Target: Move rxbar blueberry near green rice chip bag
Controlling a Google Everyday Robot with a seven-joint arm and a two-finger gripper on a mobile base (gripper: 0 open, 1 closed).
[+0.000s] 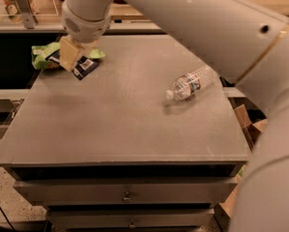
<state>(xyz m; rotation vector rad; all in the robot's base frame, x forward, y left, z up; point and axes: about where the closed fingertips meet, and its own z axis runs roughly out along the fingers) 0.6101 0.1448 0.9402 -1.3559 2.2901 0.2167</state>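
Gripper (70, 62) hangs over the far-left corner of the bench (115, 129), clamped on the rxbar blueberry (86, 66), with the green rice chip bag (41, 57) crowding just behind. Water bottle (190, 83) lies mid-right. Centre and front: open passage.
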